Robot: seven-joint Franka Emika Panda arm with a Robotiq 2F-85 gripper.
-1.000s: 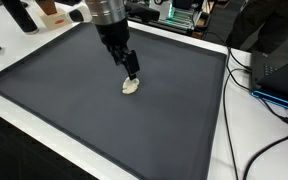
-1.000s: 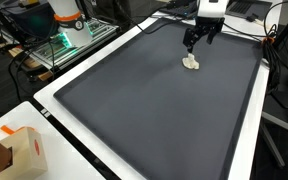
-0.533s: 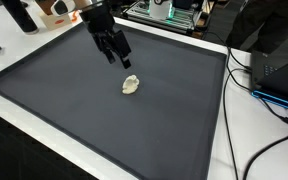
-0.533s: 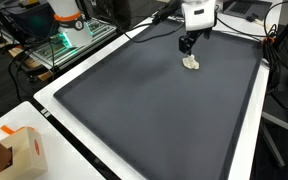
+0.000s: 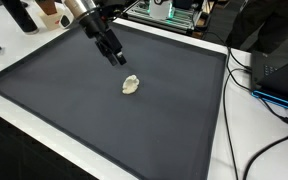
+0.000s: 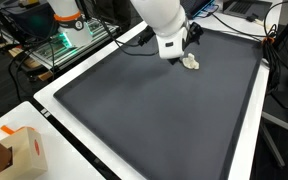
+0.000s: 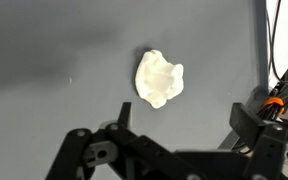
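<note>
1. Hovering over the dark mat (image 5: 74, 120), your gripper (image 5: 117, 58) has its fingers (image 7: 92, 150) spread wide, with nothing between them.
2. The pale lump (image 5: 131, 85) lies flat on the mat at about 5 o'clock from the gripper in an exterior view, near it but clear of it.
3. In the wrist view the lump (image 7: 159, 78) sits at about 12 o'clock from the spread fingers, untouched.
4. Cables (image 5: 254, 80) trail off the mat at 3 o'clock, and a cardboard box (image 6: 24, 150) stands beyond the mat's 7 o'clock corner.
</note>
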